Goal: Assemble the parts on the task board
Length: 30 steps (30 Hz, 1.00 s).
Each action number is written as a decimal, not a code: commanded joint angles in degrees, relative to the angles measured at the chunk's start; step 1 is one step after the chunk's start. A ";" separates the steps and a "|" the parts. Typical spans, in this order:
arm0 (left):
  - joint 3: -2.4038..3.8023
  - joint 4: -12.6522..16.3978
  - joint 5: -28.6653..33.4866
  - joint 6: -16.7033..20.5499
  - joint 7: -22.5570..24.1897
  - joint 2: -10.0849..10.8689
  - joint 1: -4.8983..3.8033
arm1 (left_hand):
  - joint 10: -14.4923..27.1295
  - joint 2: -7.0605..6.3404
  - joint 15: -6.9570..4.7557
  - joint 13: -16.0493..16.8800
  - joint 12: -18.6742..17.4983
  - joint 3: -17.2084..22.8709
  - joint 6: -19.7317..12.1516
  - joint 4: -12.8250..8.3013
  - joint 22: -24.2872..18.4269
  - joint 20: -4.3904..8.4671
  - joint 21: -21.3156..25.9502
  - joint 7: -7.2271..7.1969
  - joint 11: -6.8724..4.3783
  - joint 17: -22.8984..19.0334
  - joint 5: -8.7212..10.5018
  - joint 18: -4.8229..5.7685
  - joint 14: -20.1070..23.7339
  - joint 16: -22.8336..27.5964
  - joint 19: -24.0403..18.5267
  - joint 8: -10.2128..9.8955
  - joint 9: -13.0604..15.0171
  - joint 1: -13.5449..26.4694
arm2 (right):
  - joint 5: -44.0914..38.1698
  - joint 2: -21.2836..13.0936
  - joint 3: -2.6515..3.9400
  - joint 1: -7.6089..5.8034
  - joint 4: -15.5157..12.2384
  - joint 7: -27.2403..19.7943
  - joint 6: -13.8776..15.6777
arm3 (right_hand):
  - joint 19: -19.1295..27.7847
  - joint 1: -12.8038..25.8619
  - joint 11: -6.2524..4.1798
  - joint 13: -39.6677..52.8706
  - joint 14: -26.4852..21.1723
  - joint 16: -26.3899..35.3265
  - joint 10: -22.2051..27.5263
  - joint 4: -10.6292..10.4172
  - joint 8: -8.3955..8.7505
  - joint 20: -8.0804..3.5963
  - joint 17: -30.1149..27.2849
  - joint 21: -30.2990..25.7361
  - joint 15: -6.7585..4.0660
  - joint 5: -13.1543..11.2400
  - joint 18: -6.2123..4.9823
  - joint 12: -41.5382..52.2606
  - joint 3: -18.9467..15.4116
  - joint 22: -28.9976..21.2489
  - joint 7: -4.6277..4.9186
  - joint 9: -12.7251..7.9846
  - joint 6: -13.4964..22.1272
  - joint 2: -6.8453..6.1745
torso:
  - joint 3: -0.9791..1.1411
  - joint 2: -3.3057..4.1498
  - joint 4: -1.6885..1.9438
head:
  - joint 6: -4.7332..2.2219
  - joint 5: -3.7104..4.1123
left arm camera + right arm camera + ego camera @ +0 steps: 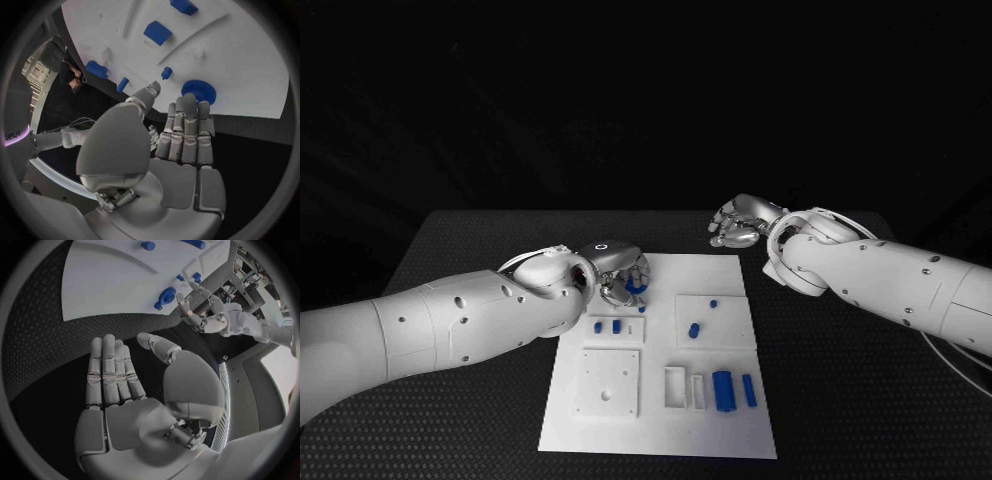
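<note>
Left hand (620, 272) hovered at the board's (726, 440) far-left corner, fingers partly curled, holding nothing, right by a blue gear (199, 91) lying on the board. Right hand (741, 222) was half curled and empty, off beyond the far edge.

Task board (718, 420) lying mid-table (848, 420); left hand (620, 272) hovering over its far-left corner, beside gear (635, 286); right hand (741, 222) beyond far edge.

A black table (473, 240) with a finely textured top carries the white task board (733, 420), which lies flat at its middle, its long side running away from the robot.
</note>
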<state>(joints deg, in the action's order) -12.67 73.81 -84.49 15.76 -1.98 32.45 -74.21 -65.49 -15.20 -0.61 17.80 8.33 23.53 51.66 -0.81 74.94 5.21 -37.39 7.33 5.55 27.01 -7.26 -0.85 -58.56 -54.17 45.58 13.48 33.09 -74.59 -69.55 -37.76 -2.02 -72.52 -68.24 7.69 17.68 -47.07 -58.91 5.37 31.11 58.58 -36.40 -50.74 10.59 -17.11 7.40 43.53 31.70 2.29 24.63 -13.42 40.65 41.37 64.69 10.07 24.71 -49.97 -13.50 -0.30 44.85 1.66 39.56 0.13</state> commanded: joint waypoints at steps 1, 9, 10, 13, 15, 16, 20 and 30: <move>0.00 -0.40 -2.69 -3.16 0.66 -0.44 0.20 | -0.70 0.23 0.15 -0.09 -0.29 0.51 0.27 -0.04 1.02 0.89 0.20 -0.34 -0.13 0.08 0.25 -0.33 -0.18 0.21 0.43 0.22 -0.09 0.42 | 1.53 0.11 0.02 0.02 -0.03 -1.08 0.11 | 1.12 -0.20 0.54 -2.48 -0.94 1.65 0.02 -0.13 -0.35 0.56 -1.07 -1.29 0.41 -0.28 0.77 -1.62 -0.16 -0.49 0.14 0.02 0.32 -0.15 | 0.03 -0.02 0.05 | 0.00 -0.01; -0.09 -0.86 -3.21 -5.36 0.61 -0.74 0.22 | -0.48 0.61 0.21 -0.70 -1.49 1.07 0.49 -0.59 1.18 0.86 0.27 -0.70 -0.03 0.29 -0.05 -0.30 -0.07 0.27 0.36 0.40 -0.42 1.01 | 1.74 0.09 0.02 0.01 0.07 -0.80 0.38 | 2.40 -0.66 1.19 -9.46 -1.05 5.70 -0.87 -0.44 -0.69 1.75 -3.57 -4.24 1.25 -0.68 0.52 -4.50 -0.36 -1.31 0.23 -0.19 0.68 0.04 | 0.07 -0.08 0.06 | 0.04 0.03; -0.11 -0.84 -3.21 -5.59 0.70 -0.74 0.22 | -0.59 0.71 0.18 -0.76 -1.61 1.18 0.85 -0.74 1.20 0.87 0.26 -0.66 -0.08 0.34 -0.06 -0.31 -0.08 0.25 0.36 0.61 -0.40 1.04 | 1.77 0.11 0.02 0.01 0.05 -0.84 0.39 | 2.42 -0.66 1.20 -9.63 -1.05 5.79 -0.89 -0.47 -0.69 1.78 -3.61 -4.32 1.27 -0.69 0.51 -4.53 -0.37 -1.33 0.23 -0.21 0.70 0.02 | 0.05 -0.07 0.08 | 0.06 0.06; -0.14 -0.83 -3.22 -6.07 0.83 -0.90 0.22 | -0.99 1.07 0.08 -0.89 -1.84 1.48 1.68 -1.08 1.22 0.90 0.25 -0.64 -0.31 0.45 -0.30 -0.28 -0.05 0.26 0.32 1.08 -0.37 1.22 | 2.11 0.14 0.02 0.01 -0.01 -1.06 0.03 | 2.55 -0.69 1.26 -10.22 -1.13 6.11 -0.85 -0.51 -0.69 1.90 -3.78 -4.62 1.35 -0.71 0.48 -4.64 -0.37 -1.38 0.25 -0.26 0.76 -0.04 | 0.02 -0.04 0.10 | 0.14 0.13; -0.19 -0.97 -3.06 -6.21 0.86 -1.10 0.23 | -1.53 1.72 -0.07 -0.93 -1.90 1.86 2.29 -1.56 1.25 0.95 0.26 -0.78 -0.64 0.55 -1.19 -0.20 -0.07 0.22 0.20 1.41 -0.37 1.12 | 2.40 0.19 0.02 0.01 0.00 -1.20 -0.17 | 3.04 -0.80 1.33 -11.38 -1.51 6.91 -0.70 -0.49 -0.82 2.13 -4.23 -5.27 1.59 -0.62 0.49 -5.10 -0.38 -1.50 0.20 -0.30 0.64 0.05 | -0.01 -0.01 0.14 | 0.09 0.09; -0.23 -1.07 -3.07 -6.33 0.86 -1.17 0.25 | -1.77 2.05 -0.12 -0.96 -1.95 2.05 2.48 -1.89 1.26 0.99 0.24 -0.86 -0.72 0.61 -1.64 -0.16 -0.09 0.19 0.17 1.51 -0.40 1.02 | 2.69 0.22 0.02 0.01 0.04 -1.30 -0.27 | 3.59 -0.80 1.32 -12.17 -2.03 7.64 -0.53 -0.47 -0.93 2.30 -4.68 -5.81 1.83 -0.49 0.59 -5.70 -0.31 -1.64 0.14 -0.30 0.49 0.21 | -0.01 -0.01 0.14 | 0.11 0.07; -0.42 -1.62 -3.10 -6.16 1.02 -1.45 0.60 | -2.62 3.19 -0.23 -1.06 -2.10 2.74 3.28 -3.20 1.29 1.13 0.14 -1.10 -0.94 0.77 -2.35 0.01 -0.12 0.14 0.10 1.87 -0.51 0.84 | 3.10 0.27 0.02 0.01 0.20 -1.59 -0.55 | 5.35 -0.75 1.49 -16.13 -3.16 11.06 -1.40 -0.29 -1.16 2.96 -6.91 -8.02 2.85 -0.14 0.89 -8.93 -0.08 -2.26 0.09 -0.35 0.47 0.52 | -0.05 -0.01 0.07 | 0.05 0.01; -0.44 -3.16 -3.71 -5.52 1.05 -2.28 1.25 | -4.41 5.27 -0.40 -1.00 -1.91 3.93 4.50 -4.58 1.31 1.33 -0.13 -0.93 -1.11 1.04 -2.79 0.16 -0.40 -0.07 0.24 2.36 -0.67 1.17 | 3.96 0.51 0.02 0.02 0.44 -1.99 -0.87 | 6.42 -0.21 1.65 -21.62 -2.98 14.54 -4.12 -0.18 -1.26 3.92 -9.98 -12.03 3.49 1.00 0.72 -13.31 -0.91 -3.92 0.14 -0.65 0.91 0.84 | -0.06 0.01 0.09 | 0.10 0.22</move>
<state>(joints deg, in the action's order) -13.05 70.77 -87.53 10.63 -1.49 30.35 -73.04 -69.49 -10.39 -0.87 16.66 6.41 27.35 55.81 -5.36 74.92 5.20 -37.39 6.36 4.38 28.02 -9.88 -0.86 -58.82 -54.17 45.57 15.65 32.47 -73.44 -66.29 -37.29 -2.02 -72.53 -67.85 6.60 17.55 -40.89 -59.52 7.08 9.72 55.54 -22.11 -54.60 10.37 -18.24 11.13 33.75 20.21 5.37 25.32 -13.30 27.63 40.76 61.08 10.18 24.10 -49.54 -12.89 -0.35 44.86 1.75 39.63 0.25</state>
